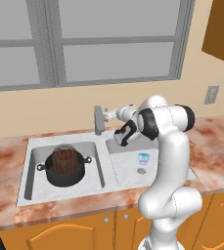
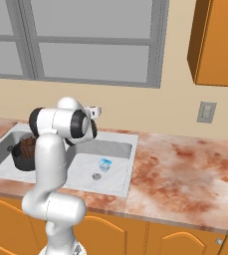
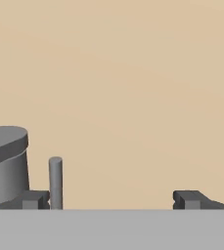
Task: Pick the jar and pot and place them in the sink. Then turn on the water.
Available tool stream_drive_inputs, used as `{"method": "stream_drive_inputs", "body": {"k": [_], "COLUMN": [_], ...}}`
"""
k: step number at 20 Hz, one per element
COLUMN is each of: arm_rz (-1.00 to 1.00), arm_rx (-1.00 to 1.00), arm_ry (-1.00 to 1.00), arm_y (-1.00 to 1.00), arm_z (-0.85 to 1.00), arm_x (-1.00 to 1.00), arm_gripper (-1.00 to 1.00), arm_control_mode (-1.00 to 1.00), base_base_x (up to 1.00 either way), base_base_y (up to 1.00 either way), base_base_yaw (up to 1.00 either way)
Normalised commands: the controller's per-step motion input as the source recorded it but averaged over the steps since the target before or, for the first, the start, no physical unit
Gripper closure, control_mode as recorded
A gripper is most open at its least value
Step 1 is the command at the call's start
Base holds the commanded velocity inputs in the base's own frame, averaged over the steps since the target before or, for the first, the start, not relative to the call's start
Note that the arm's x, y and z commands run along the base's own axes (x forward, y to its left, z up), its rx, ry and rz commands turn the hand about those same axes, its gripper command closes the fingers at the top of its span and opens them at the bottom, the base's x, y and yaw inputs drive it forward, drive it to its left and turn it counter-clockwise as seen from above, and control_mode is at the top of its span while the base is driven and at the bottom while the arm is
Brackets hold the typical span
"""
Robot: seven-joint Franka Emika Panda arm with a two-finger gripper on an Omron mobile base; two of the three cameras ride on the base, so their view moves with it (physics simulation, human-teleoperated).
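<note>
Open gripper (image 3: 111, 199) beside faucet (image 1: 99, 119), jar (image 1: 65, 160) inside pot (image 1: 64, 174).

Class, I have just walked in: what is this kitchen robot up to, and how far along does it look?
The jar sits inside the pot, and both are already in the left basin of the sink. The arm has its open gripper up at the faucet on the sink's back edge, holding nothing. A small blue-and-white object lies in the right basin. No water shows yet, so turning on the tap looks like what remains.

a wall outlet (image 1: 212, 94) sits above the marbled counter (image 2: 185, 164).
</note>
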Motion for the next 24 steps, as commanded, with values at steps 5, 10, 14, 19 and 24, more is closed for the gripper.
{"method": "stream_drive_inputs", "body": {"k": [5, 10, 14, 19, 24], "arm_rz": [0.00, 0.00, 0.00, 0.00, 0.00], "arm_rx": [0.00, 0.00, 0.00, 0.00, 0.00], "arm_ry": [0.00, 0.00, 0.00, 0.00, 0.00], "arm_y": [0.20, 0.18, 0.20, 0.25, 0.27], "arm_z": [0.00, 0.00, 0.00, 0.00, 0.00], "arm_x": [0.05, 0.13, 0.18, 0.16, 0.00], "arm_gripper": [-1.00, -1.00, -1.00, -1.00, -1.00], "arm_control_mode": [-1.00, -1.00, -1.00, -1.00, -1.00], "base_base_x": [0.00, 0.00, 0.00, 0.00, 0.00], "base_base_y": [0.00, 0.00, 0.00, 0.00, 0.00], "base_base_yaw": [0.00, 0.00, 0.00, 0.00, 0.00]}}
